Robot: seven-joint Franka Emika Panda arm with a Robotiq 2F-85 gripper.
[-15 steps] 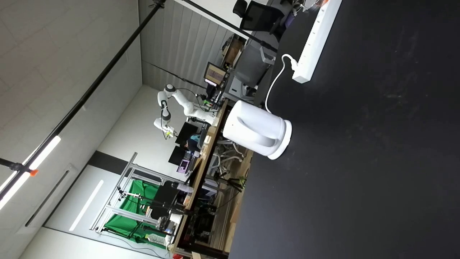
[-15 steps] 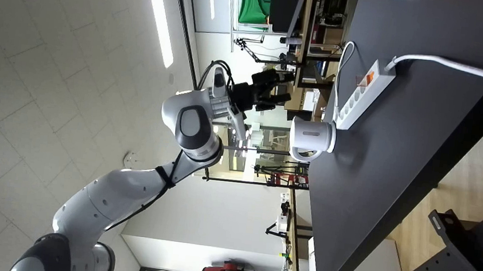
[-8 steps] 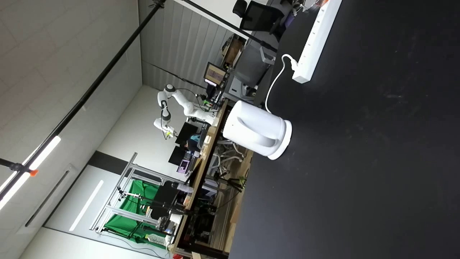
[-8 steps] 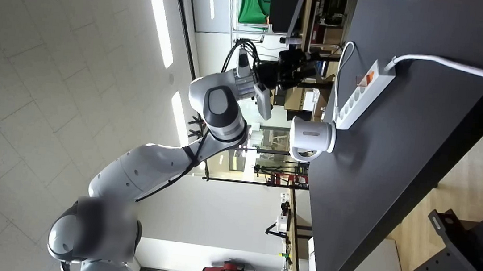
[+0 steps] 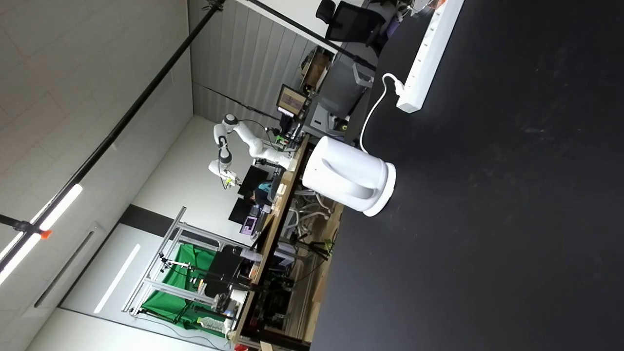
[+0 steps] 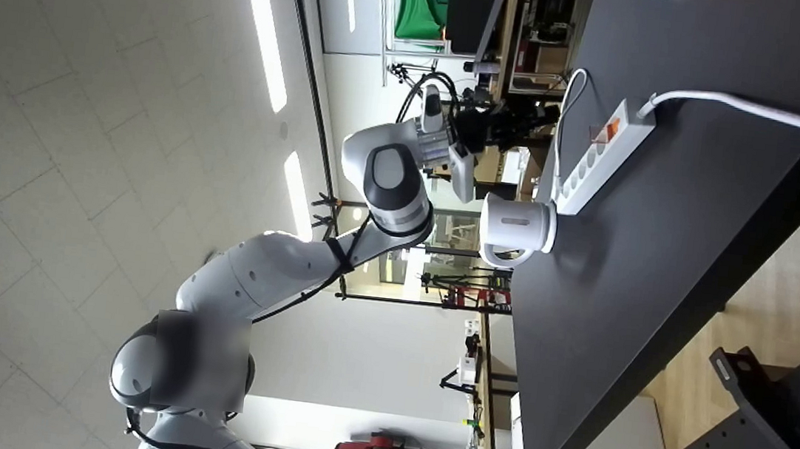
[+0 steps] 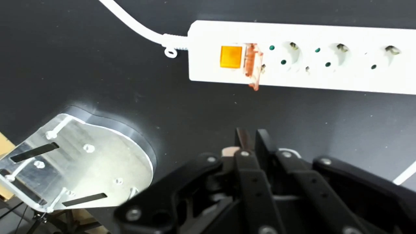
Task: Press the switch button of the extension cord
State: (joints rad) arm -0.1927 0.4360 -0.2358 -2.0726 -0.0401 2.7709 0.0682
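The white extension cord (image 7: 351, 78) lies on the black table, seen in both exterior views (image 5: 429, 58) (image 6: 605, 164). At its cable end, the orange switch button (image 7: 231, 57) is uncovered. A clear orange flap (image 7: 255, 70) is flipped back beside it, over the nearest socket. My gripper (image 7: 252, 131) appears below the strip in the wrist view, apart from it. Only a narrow gap separates its fingers, with nothing between them. In an exterior view the gripper (image 6: 549, 119) hangs above the table level, pointing toward the table on the switch side.
A white jug-like appliance (image 6: 515, 225) stands by the strip's far end, its thin cable (image 5: 373, 117) plugged in there. From the switch end a thick white cable (image 6: 754, 109) crosses the table (image 6: 663, 267) to its edge. A rounded metal plate (image 7: 97, 162) occupies the wrist view's lower left.
The arm has come down toward the table, closer to the switch end. The gripper's fingers, wide apart a second ago, have drawn near each other. The extension cord and appliance stay put.
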